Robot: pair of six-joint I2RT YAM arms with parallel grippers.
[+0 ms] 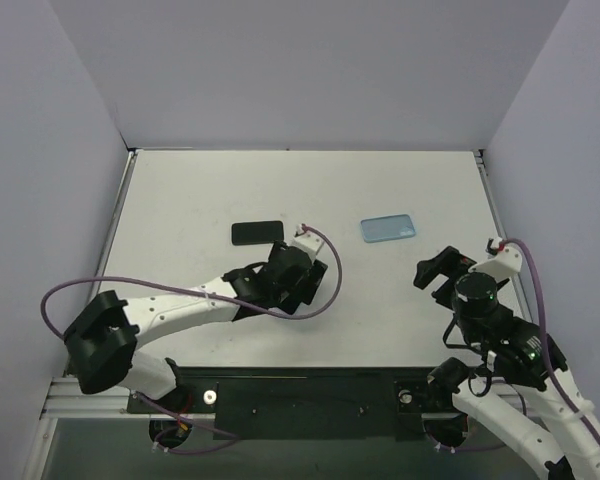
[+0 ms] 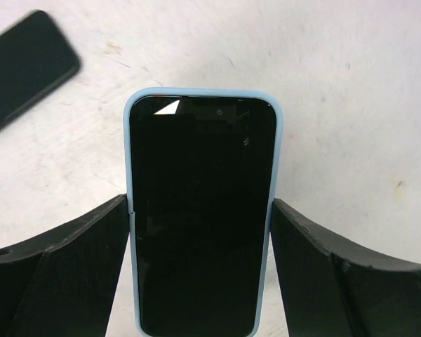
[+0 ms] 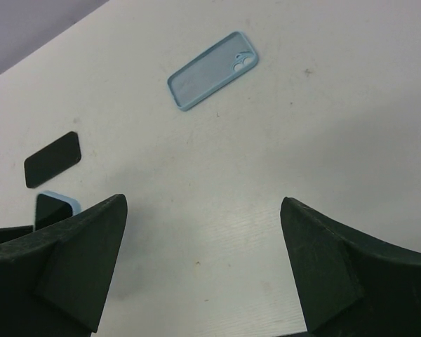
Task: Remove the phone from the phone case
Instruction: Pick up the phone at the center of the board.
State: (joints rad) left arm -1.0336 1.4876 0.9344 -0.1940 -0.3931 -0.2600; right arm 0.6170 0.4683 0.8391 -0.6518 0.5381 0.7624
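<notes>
A black phone in a light-blue case (image 2: 202, 210) stands between my left gripper's fingers (image 2: 91, 246), which press on both long edges of the case. My left gripper (image 1: 302, 276) holds it near the table's middle; the cased phone also shows in the right wrist view (image 3: 56, 206). My right gripper (image 1: 438, 272) is open and empty over bare table, its fingers (image 3: 84, 246) wide apart.
A bare black phone (image 1: 257, 232) lies flat just beyond the left gripper and also shows in the left wrist view (image 2: 21, 67) and the right wrist view (image 3: 52, 159). An empty light-blue case (image 1: 388, 228) lies inside-up at centre right, also in the right wrist view (image 3: 212, 70).
</notes>
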